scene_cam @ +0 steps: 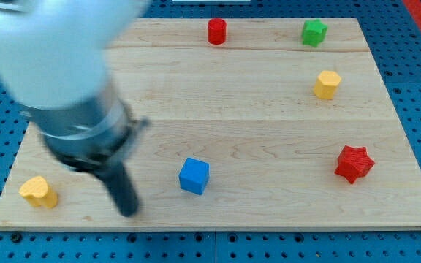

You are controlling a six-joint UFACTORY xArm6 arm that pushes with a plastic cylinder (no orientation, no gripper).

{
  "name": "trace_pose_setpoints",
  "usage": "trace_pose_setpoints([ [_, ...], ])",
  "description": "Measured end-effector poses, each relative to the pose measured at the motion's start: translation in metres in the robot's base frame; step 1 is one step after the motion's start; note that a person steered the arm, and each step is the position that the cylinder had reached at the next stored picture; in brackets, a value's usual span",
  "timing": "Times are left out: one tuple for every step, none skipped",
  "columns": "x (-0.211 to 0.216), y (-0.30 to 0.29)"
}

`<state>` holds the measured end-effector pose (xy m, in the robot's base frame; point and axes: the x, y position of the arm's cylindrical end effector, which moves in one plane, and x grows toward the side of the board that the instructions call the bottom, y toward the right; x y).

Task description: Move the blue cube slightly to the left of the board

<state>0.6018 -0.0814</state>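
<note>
the blue cube (pixel 194 176) sits low in the frame, a little left of centre, near the bottom edge of the wooden board (pixel 254 95). it is a small bright blue block with flat faces, turned slightly so one corner points toward the bottom of the frame, and its top face looks lighter than its sides. nothing touches it.

to its left, my tip (pixel 128 210) rests close to the board's bottom edge, blurred, between the blue cube and a yellow block (pixel 39 191) in the lower left corner. the tip is near the cube but apart from it. there is no claw here, only the dark rod, so there is nothing to call open or closed. the arm's pale, blurred body fills the upper left of the frame.

at the lower right lies a red star (pixel 354 163). further up on the right is a second yellow block, six-sided (pixel 327 84). along the top edge stand a red cylinder (pixel 216 31) and a green star (pixel 313 32).

counted: one blue, two yellow, two red, one green, six blocks in all.
</note>
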Motion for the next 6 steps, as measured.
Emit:
trace_pose_setpoints([
  [0.001,0.084],
  [-0.005,0.110],
  [-0.048,0.079],
  [-0.077,0.069],
  [-0.084,0.069],
  [-0.087,0.069],
])
